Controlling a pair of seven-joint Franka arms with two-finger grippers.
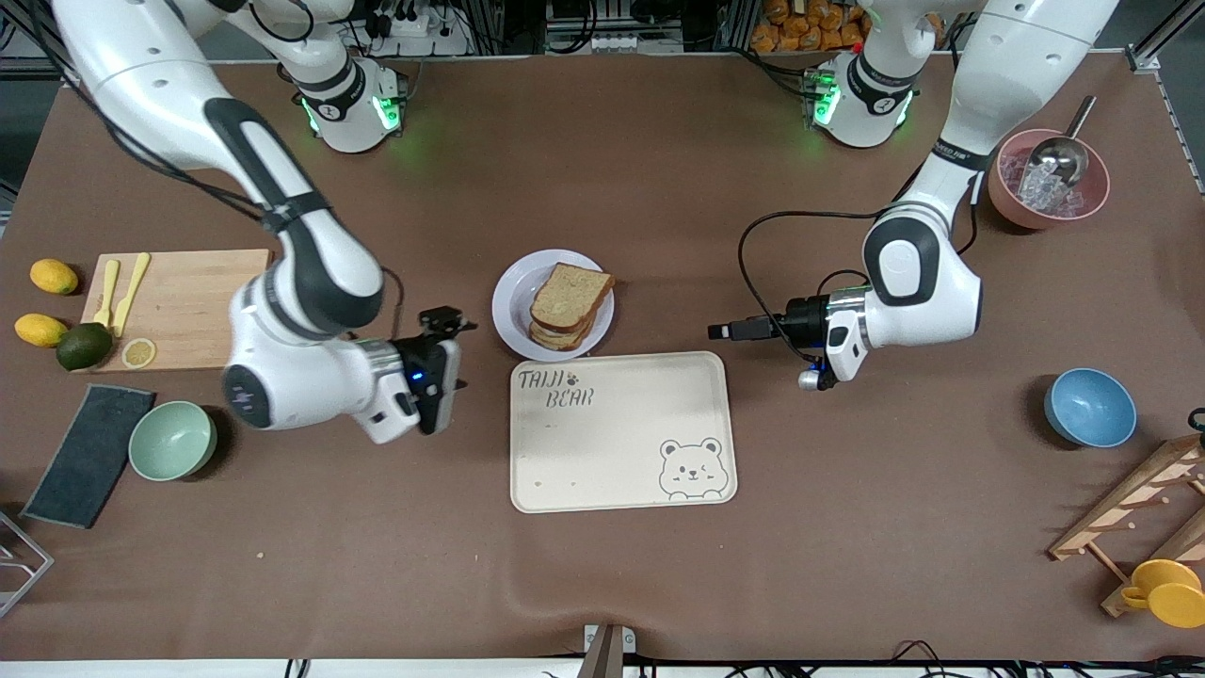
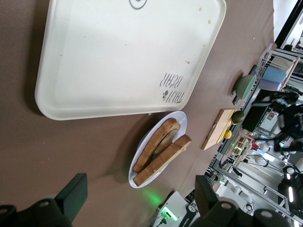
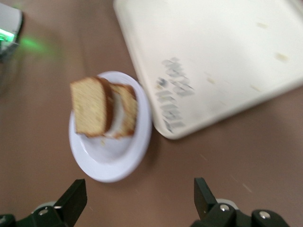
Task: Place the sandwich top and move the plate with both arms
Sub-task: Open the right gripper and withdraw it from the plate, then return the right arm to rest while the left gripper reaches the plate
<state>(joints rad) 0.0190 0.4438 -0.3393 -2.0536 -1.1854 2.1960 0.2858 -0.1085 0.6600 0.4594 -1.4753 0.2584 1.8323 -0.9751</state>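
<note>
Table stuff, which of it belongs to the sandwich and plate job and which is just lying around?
Job:
- sandwich top, lying on the stack
- plate
- left hand, open beside the plate
- right hand, open beside the plate

Lying about:
- bear tray
- cutting board
- lemons
- avocado
- green bowl
- blue bowl
- ice bowl

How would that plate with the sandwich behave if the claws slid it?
The plate looks smooth and shallow, so it would probably slide easily on the brown mat. The top slice sits skewed on the stack, so a jerk might shift it. Likely light.
</note>
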